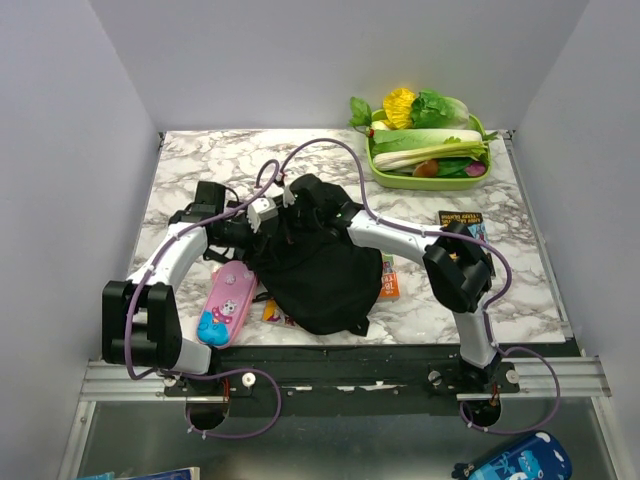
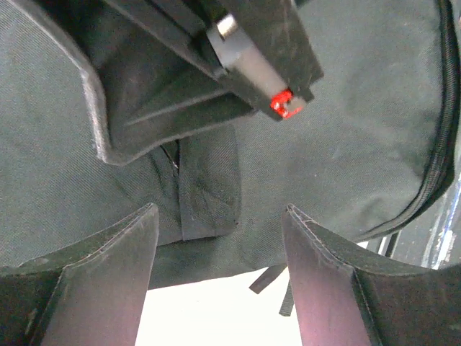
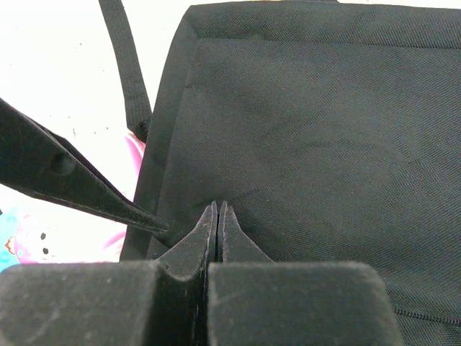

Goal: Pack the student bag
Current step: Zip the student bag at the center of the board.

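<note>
The large soft black fabric backpack [image 1: 315, 265] slumps on my marble tabletop [image 1: 200, 160] beside the pink pencil case [image 1: 228, 305]; left jaws gape empty facing it, I judge for grabbing; right jaws shut, holding nothing visible.

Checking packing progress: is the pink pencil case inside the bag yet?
Out: the pink pencil case lies on the table beside the student bag.

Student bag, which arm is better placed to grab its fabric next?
Probably left: the left tool is open and faces the student bag closely; the right tool is shut at its fabric.
</note>
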`<action>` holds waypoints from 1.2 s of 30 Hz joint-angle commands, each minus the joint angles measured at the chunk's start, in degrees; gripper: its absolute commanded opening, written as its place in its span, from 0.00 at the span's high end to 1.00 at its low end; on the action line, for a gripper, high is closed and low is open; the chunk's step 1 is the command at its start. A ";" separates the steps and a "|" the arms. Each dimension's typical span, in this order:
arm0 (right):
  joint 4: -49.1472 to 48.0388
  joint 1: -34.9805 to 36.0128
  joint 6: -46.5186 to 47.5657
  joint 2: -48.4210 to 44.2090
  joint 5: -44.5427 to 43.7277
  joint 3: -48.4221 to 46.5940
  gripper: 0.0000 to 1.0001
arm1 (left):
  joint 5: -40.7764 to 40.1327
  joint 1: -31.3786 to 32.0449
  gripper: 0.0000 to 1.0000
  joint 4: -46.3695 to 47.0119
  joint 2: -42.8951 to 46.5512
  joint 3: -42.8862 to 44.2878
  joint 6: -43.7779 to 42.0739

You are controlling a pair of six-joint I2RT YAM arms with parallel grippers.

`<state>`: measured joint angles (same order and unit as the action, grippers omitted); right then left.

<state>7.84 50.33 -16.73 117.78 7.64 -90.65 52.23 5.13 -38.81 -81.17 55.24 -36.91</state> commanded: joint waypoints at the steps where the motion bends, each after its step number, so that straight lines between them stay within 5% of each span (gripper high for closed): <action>1: 0.78 -1.46 -1.46 0.96 3.08 -1.28 0.99 | -0.10 1.20 0.26 6.18 -0.31 -2.42 -2.83; 13: 1.22 -2.25 -3.04 1.05 4.31 -0.85 0.99 | -9.25 3.66 0.47 20.08 -2.42 -4.97 5.26; 18: 1.13 -3.04 -3.31 0.53 4.22 -0.40 1.00 | -6.79 3.66 0.56 15.53 -2.86 -4.53 2.20; 26: 0.87 -3.74 -3.48 0.96 6.07 -1.90 1.00 | -6.88 4.89 0.55 8.84 -2.51 -4.80 -3.35; 29: 1.04 -3.83 -3.40 0.61 5.37 -1.46 0.99 | -6.44 4.98 0.67 8.83 -2.77 -4.27 -3.00; 33: 1.48 -4.27 -3.04 0.17 4.32 -0.84 0.99 | -8.01 5.07 1.00 8.84 -3.56 -2.69 -1.94; 36: 2.09 -4.97 -2.78 0.00 3.70 -0.67 0.99 | -8.72 5.07 1.00 8.49 -2.86 -1.98 -1.77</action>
<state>9.50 47.05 -20.05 118.41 12.84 -90.76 43.99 9.89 -28.29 -83.99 51.57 -38.11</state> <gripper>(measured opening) 0.013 0.015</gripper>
